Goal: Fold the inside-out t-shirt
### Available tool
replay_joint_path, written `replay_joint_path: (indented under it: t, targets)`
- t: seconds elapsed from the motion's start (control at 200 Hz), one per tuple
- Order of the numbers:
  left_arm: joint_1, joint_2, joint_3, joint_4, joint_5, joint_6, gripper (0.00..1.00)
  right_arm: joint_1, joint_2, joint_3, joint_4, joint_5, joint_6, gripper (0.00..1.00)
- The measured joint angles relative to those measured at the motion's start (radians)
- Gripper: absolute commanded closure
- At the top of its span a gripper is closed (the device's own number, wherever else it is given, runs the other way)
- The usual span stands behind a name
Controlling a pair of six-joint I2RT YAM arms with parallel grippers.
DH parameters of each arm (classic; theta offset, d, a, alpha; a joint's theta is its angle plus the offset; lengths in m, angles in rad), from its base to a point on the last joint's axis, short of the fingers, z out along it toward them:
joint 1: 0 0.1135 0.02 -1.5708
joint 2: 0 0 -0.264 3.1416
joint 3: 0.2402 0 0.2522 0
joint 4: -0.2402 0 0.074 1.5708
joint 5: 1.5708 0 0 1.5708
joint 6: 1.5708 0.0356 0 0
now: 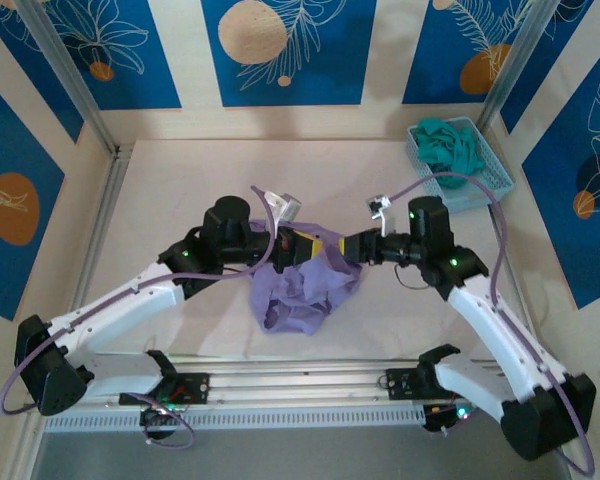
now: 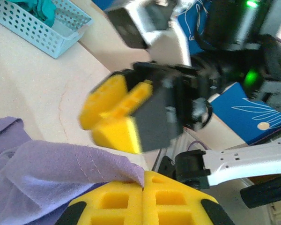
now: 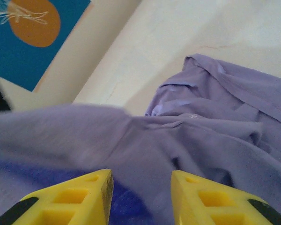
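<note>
The lavender t-shirt [image 1: 295,290] hangs bunched between the two arms, its lower part drooping onto the table near the front edge. My left gripper [image 1: 315,246] is shut on a hemmed edge of the t-shirt [image 2: 79,161], which runs into the seam between its yellow pads [image 2: 117,199]. My right gripper [image 1: 348,248] faces it from close by and stands open. Its yellow fingers [image 3: 79,199] are spread apart with the t-shirt [image 3: 187,140] stretched across just ahead of them. The right gripper [image 2: 114,110] also appears blurred in the left wrist view.
A light blue perforated basket [image 1: 485,175] holding a teal-green garment [image 1: 448,143] sits at the back right of the table. The metal rail [image 1: 300,385] runs along the near edge between the arm bases. Bare tabletop lies behind and to the left.
</note>
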Motion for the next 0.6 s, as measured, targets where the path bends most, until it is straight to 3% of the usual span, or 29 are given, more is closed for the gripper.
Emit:
replay_joint_path:
  t: [0.12,0.28,0.445,0.6]
  targets:
    - [0.002,-0.010,-0.035,0.005,-0.013,0.040,1.00,0.059,-0.085,-0.077,0.035,0.000,-0.019,0.58]
    - [0.010,-0.038,-0.075,0.003,-0.032,0.090,1.00,0.191,-0.072,-0.164,0.093,0.060,-0.029,0.56]
    - [0.034,-0.075,-0.103,0.021,-0.058,0.110,1.00,0.340,-0.052,-0.231,0.178,0.105,-0.049,0.63]
    - [0.063,-0.094,-0.159,0.050,-0.065,0.127,1.00,0.404,-0.006,-0.259,0.237,0.143,-0.065,0.67]
